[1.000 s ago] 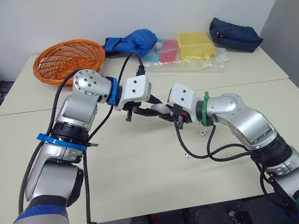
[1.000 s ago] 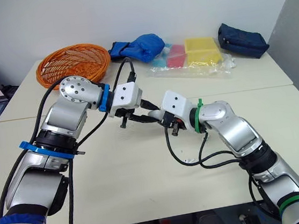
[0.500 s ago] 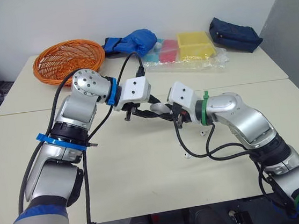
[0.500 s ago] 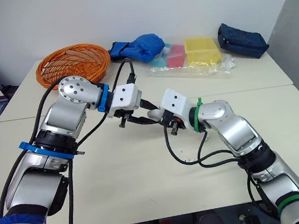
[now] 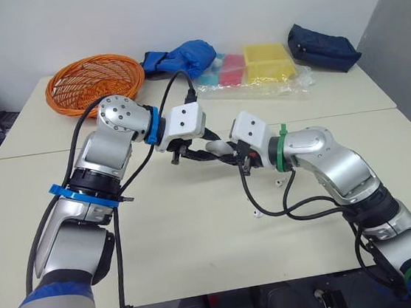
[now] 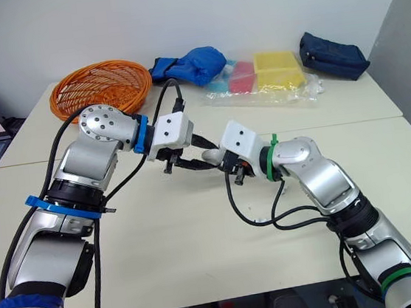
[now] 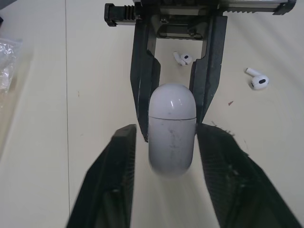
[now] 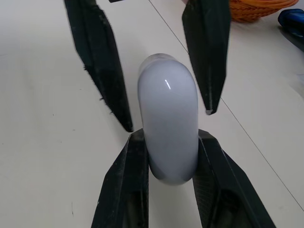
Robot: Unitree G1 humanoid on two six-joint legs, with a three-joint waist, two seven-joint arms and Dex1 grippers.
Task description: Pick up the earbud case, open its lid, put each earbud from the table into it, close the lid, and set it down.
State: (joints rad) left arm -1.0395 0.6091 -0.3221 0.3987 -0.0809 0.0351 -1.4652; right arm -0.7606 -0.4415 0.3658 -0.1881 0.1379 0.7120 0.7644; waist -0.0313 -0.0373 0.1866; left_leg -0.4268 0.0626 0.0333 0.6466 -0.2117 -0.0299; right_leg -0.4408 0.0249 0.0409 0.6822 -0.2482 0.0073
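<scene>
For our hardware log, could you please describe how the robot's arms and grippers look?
Both arms are rounded silver-grey shells with black cables looped outside. The left arm carries blue rings, the right arm green ones. Each wrist ends in a white boxy housing with small dark dots. The left gripper and right gripper each have two tapered black fingers.

Both arms reach forward above the tabletop (image 5: 193,237) with the elbows bent inward, so the grippers face each other tip to tip.

Left arm (image 5: 109,154): the left gripper (image 7: 167,129) has its fingers (image 7: 116,180) spread, flanking the earbud case (image 7: 172,147) without contact.

Right arm (image 5: 333,162): the right gripper (image 8: 170,137) has its fingers (image 8: 126,190) pressed against both sides of the case.
</scene>
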